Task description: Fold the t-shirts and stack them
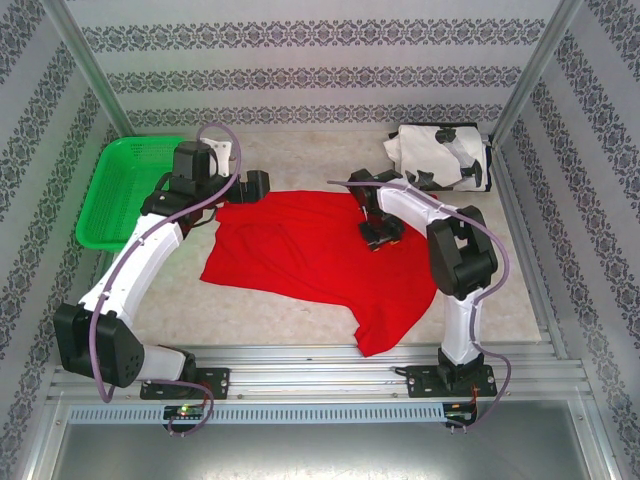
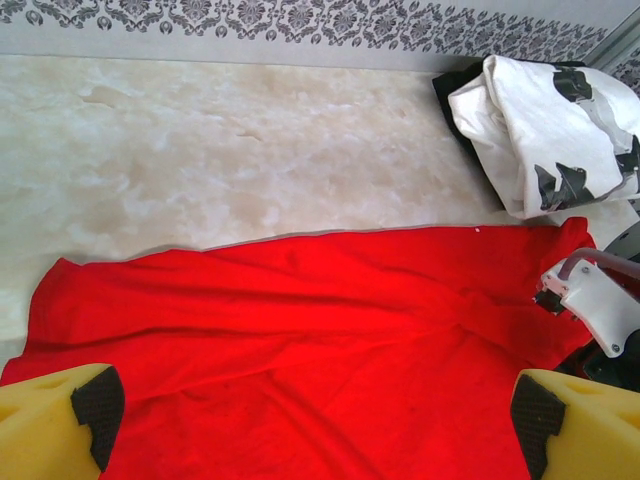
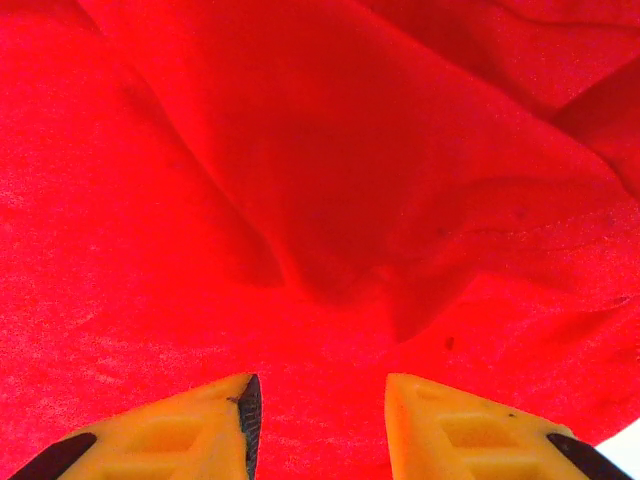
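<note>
Left pincer [image 2: 315, 410] spread wide, right pincer [image 3: 320, 410] half-spread over red shirt [image 1: 300, 250] on pale marbled table [image 2: 250, 150]; patterned walls [image 1: 300, 40] around.

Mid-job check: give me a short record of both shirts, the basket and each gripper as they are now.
red cloth t-shirt: spread on the marble-look table, plain side up, not folded
white cloth t-shirt with black blotches: folded bundle, far right corner
green plastic mesh basket: far left
left gripper: open, over the red shirt's left edge
right gripper: jaws apart, low over the red shirt's right part
stack: not yet made
</note>
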Motion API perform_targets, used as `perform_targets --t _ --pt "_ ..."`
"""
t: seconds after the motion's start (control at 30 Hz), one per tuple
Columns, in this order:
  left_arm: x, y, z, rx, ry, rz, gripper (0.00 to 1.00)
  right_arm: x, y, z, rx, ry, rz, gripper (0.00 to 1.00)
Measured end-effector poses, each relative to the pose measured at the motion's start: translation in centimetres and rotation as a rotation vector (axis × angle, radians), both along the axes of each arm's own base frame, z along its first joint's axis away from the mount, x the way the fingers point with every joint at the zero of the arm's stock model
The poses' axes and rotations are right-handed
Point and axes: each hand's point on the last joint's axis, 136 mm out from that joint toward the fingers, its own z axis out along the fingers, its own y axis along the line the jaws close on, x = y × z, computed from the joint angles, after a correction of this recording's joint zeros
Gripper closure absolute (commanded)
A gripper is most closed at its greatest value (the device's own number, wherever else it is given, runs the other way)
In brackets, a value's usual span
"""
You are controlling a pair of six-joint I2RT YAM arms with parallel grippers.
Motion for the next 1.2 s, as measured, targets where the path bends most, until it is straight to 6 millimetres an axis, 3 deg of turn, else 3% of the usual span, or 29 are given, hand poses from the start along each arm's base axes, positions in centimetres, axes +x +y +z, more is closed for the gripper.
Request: perform_targets --t 0.43,0.67,0.73,0.93,1.2 --pt "0.0 0.1 -0.1 0.007 -0.001 0.005 0.00 0.8 -0.5 -1.5 -0.059 0.017 0.040 0.68" --pt "0.1 0.2 -0.1 0.008 -0.001 0.007 0.00 1.2 -0.9 -2.9 -0.097 0.037 0.047 0.91" --pt "0.1 0.2 -0.1 0.008 -0.001 0.007 0.00 1.6 -0.7 -2.6 -0.092 0.025 0.044 0.99" --pt "0.1 0.4 -0.1 0.023 -0.007 0.011 0.00 1.9 0.1 -1.9 0.002 0.022 0.005 1.00" --pt "0.0 0.5 -0.7 0.035 0.002 0.013 0.00 0.6 2.2 2.2 0.324 0.026 -0.152 1.00"
